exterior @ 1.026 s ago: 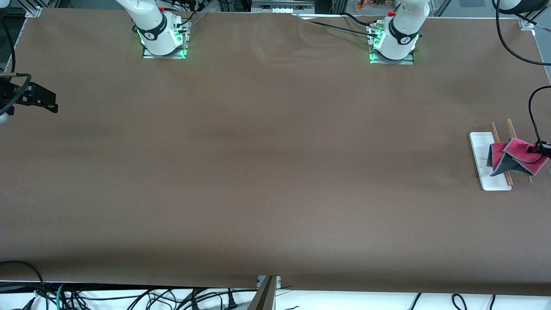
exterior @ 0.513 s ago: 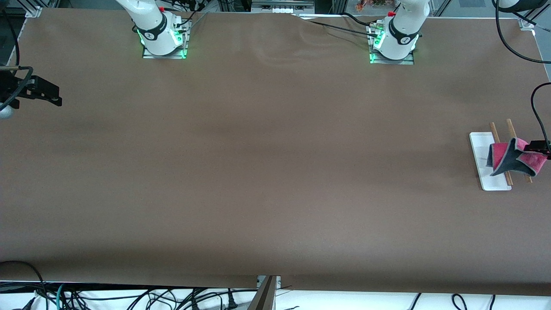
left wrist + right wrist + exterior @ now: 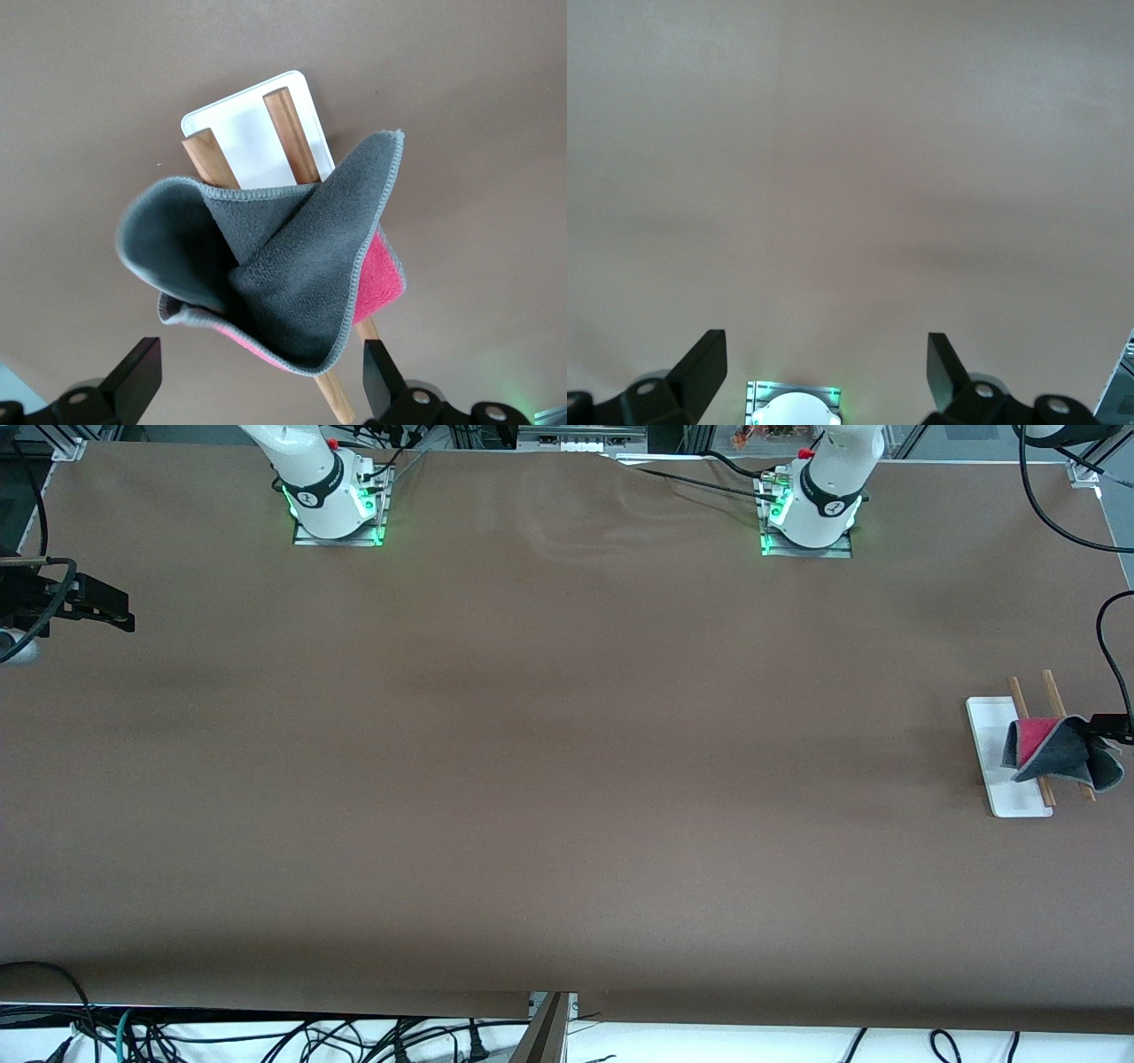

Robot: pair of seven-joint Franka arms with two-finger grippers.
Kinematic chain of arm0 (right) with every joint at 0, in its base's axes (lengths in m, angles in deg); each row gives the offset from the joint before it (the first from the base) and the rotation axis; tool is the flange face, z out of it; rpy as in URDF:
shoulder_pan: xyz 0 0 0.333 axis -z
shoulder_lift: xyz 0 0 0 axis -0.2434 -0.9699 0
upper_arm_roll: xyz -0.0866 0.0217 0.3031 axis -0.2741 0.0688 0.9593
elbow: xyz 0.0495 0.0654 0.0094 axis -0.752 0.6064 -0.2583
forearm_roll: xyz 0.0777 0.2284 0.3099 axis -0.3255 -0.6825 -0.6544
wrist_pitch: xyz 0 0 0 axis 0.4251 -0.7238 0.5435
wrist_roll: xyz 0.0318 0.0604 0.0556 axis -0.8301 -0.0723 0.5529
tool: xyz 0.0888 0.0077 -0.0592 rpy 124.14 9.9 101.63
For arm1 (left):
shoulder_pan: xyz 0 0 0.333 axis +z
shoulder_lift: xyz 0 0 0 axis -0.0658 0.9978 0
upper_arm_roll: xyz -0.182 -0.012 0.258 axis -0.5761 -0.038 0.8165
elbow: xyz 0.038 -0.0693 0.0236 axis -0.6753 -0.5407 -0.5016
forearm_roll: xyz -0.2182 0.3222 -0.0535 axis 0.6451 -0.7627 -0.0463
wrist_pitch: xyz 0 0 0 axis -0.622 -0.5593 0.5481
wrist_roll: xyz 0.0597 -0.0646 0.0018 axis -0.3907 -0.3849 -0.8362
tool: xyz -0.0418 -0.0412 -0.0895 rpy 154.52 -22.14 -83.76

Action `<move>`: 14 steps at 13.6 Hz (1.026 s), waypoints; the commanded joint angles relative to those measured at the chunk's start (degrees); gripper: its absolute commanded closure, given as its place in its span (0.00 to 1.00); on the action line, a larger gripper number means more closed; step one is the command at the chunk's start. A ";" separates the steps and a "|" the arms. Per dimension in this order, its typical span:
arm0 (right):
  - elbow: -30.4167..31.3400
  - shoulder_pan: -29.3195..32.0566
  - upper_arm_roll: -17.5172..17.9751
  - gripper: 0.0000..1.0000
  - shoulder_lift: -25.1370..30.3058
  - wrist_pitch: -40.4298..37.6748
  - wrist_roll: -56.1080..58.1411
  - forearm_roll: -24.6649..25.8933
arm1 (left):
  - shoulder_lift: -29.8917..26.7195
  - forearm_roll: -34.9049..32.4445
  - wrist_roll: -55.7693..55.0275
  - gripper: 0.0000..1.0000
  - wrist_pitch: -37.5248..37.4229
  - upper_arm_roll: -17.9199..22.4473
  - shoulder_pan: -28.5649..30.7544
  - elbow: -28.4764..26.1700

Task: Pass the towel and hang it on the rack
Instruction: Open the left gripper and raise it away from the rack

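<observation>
Bunched, the towel sits on the rack rods, both grippers' fingers spread; left gripper retreating could snag it off.

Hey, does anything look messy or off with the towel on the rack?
Somewhat. The towel sits bunched and folded over the rack's rods, mostly grey side out, rather than hanging flat. The open left gripper is over it, not holding it. Nothing looks damaged or spilled.
</observation>
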 commanded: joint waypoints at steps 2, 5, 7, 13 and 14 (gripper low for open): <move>0.85 0.44 -0.08 0.00 0.70 0.30 0.66 -1.22 | -3.40 -1.73 0.19 0.00 -0.92 -0.54 -1.33 -0.08; 0.67 0.35 0.01 0.00 0.70 0.39 0.57 -1.22 | -8.32 -1.81 -2.87 0.00 -7.23 -0.54 -6.50 0.01; 0.67 0.26 0.01 0.00 0.62 0.39 0.66 -1.14 | -11.67 -2.52 -6.30 0.00 -10.93 -0.62 -10.81 0.01; 0.50 0.26 0.10 0.00 0.26 0.56 -0.22 -1.14 | -18.96 -1.20 -21.41 0.00 -14.45 -3.60 -21.27 0.01; 0.50 0.17 0.10 0.00 0.26 0.74 -0.22 -1.14 | -19.58 0.54 -24.13 0.00 -15.50 -5.53 -21.46 0.01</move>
